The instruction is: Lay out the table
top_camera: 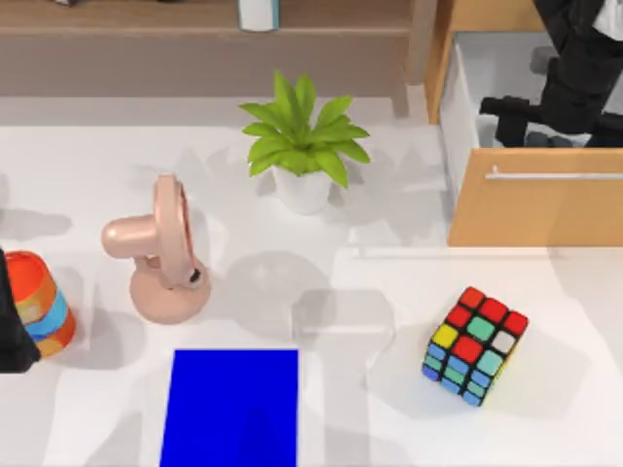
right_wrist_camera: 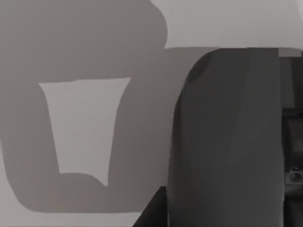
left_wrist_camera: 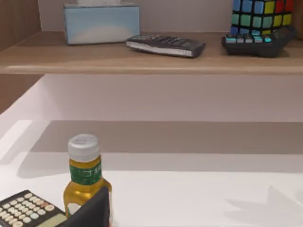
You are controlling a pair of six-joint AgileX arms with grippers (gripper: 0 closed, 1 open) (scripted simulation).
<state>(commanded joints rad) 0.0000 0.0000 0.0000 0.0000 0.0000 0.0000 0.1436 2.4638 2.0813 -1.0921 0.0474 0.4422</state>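
Note:
The white table (top_camera: 88, 195) carries a pink desk fan (top_camera: 161, 253), a green plant in a white pot (top_camera: 302, 146), a bright blue mat (top_camera: 234, 407) at the front and a colourful puzzle cube (top_camera: 475, 344) at the right. My left gripper (top_camera: 8, 326) sits at the table's left edge, right beside an orange and blue striped object (top_camera: 41, 304). Its wrist view has a yellow bottle (left_wrist_camera: 85, 177) with a white cap and a calculator (left_wrist_camera: 26, 208) close by. My right gripper (top_camera: 506, 119) hangs over the open drawer (top_camera: 477, 68) of the wooden cabinet.
The wooden cabinet front (top_camera: 535, 209) stands at the right rear. A wooden shelf (left_wrist_camera: 151, 59) behind the table holds a pale blue tissue box (left_wrist_camera: 102, 22), a remote (left_wrist_camera: 165, 45) and a second cube (left_wrist_camera: 260, 16) behind a dark device with keys.

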